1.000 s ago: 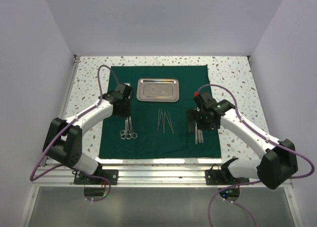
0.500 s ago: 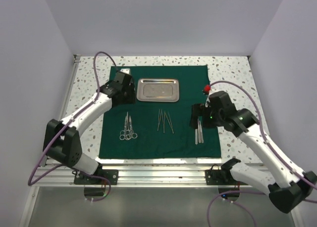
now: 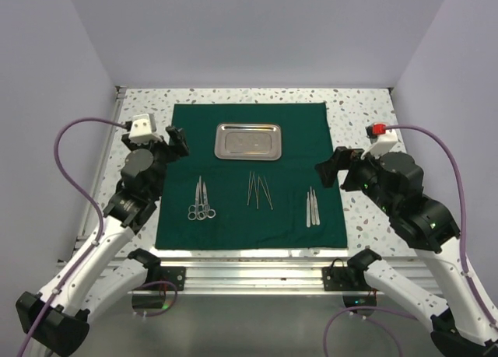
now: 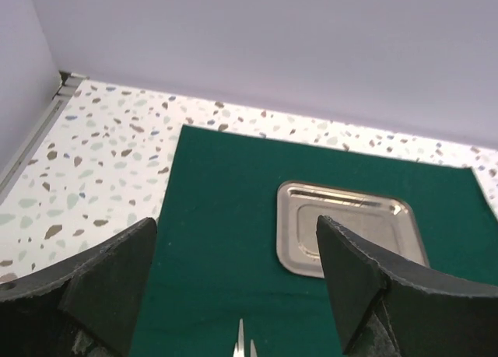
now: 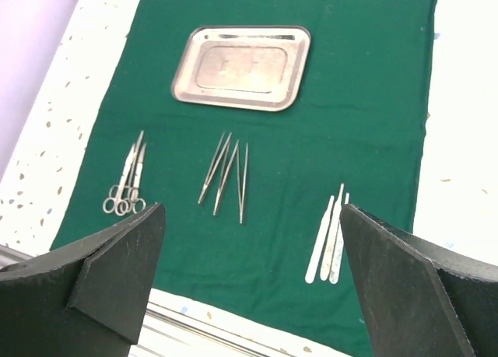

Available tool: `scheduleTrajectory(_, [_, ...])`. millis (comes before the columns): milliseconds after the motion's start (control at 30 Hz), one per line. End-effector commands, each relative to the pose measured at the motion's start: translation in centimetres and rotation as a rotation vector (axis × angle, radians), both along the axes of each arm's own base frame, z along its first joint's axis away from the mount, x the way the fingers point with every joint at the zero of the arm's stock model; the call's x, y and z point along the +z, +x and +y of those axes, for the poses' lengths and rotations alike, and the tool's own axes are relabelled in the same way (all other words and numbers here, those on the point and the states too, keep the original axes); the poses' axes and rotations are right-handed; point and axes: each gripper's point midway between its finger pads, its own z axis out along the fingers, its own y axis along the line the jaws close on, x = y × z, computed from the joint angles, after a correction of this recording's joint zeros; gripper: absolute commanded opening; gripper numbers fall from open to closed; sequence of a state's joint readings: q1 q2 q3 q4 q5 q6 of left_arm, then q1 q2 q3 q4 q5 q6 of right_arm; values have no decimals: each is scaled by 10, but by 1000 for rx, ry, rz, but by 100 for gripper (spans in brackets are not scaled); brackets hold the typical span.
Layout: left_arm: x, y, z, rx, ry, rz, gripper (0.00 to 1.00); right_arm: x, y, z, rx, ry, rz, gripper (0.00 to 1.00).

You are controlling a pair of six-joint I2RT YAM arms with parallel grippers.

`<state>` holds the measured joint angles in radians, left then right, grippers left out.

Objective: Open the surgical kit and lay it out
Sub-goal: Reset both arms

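The surgical kit lies unfolded: a dark green cloth (image 3: 303, 131) is spread flat on the table. A shiny steel tray (image 3: 248, 141) sits at its far middle. Nearer lie scissors (image 3: 201, 202), thin forceps (image 3: 259, 190) and flat handles (image 3: 312, 207), side by side in separate groups. My left gripper (image 3: 171, 144) hangs open above the cloth's left edge, nothing in it. The left wrist view has the tray (image 4: 350, 205) and the scissor tips (image 4: 240, 337) between the open left gripper (image 4: 236, 232). My right gripper (image 3: 336, 167) is open and empty over the right edge. The right wrist view takes in the whole layout through the open right gripper (image 5: 253, 213).
The speckled tabletop (image 3: 366, 116) borders the cloth on the left, right and far sides. White walls close in three sides. A metal rail (image 3: 249, 267) with the arm bases runs along the near edge. Purple cables loop beside both arms.
Both arms have lifted. The left gripper went from shut to open. The right gripper, open throughout, moved off the flat handles.
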<state>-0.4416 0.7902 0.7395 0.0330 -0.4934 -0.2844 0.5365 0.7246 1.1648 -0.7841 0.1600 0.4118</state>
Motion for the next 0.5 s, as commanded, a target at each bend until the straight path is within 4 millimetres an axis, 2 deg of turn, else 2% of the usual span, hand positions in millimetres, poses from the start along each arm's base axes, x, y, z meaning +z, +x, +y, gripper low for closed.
scheduleTrajectory(0, [-3,4,3,24,56,16,86,5,2,-6,-22,-4,-50,98])
scheduleTrajectory(200, [5,-1,9,34,64,-19,88,6,-3,-3,3,24,-84,98])
scheduleTrajectory(333, [-2,1,7,28,83,19,88,12,-3,-1,16,42,-104,98])
scheduleTrajectory(400, [-4,2,8,35,83,30,88,8,-1,0,27,10,-98,98])
scheduleTrajectory(467, [-8,3,6,27,90,38,87,7,1,-8,-25,11,-93,98])
